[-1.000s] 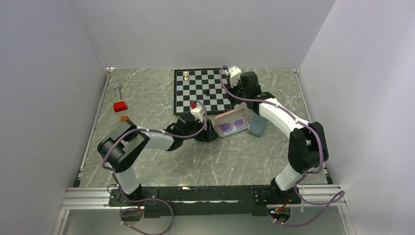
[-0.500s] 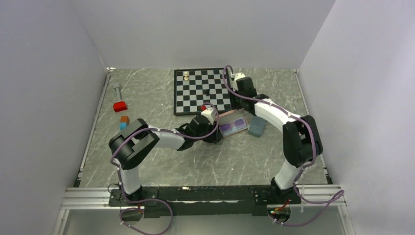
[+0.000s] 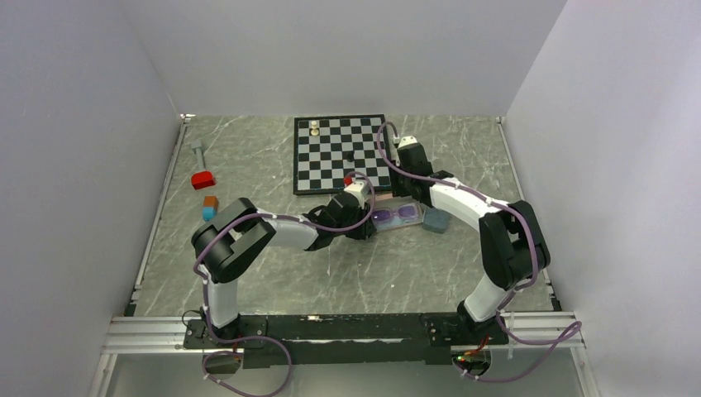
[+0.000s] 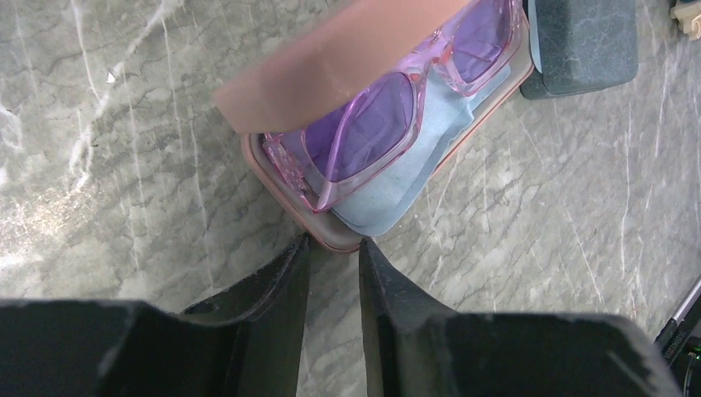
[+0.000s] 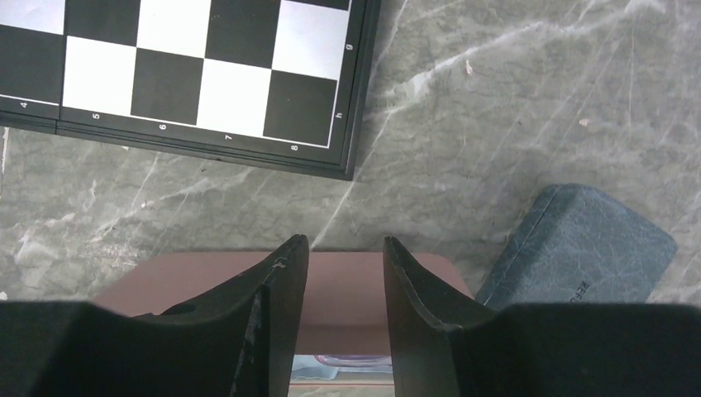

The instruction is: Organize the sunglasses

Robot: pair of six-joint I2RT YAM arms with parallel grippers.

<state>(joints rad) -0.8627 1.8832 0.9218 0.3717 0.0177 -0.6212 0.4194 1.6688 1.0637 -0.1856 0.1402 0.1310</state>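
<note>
The purple-pink sunglasses lie on a light-blue cloth inside the open pink case, which sits mid-table in the top view. Its lid hangs half lowered over them. My left gripper is narrowly open, its tips against the case's near end; in the top view the left gripper sits left of the case. My right gripper is open above the lid from the far side, and shows in the top view. The white sunglasses are out of view.
A closed grey-blue case lies right beside the pink one, also in both wrist views. A chessboard with a few pieces lies behind. A red block and small orange and blue blocks sit at the left.
The pink lid has swung down from open to half shut over the sunglasses. My right gripper came down and nearer with it. My left gripper moved right, up to the case's end.
</note>
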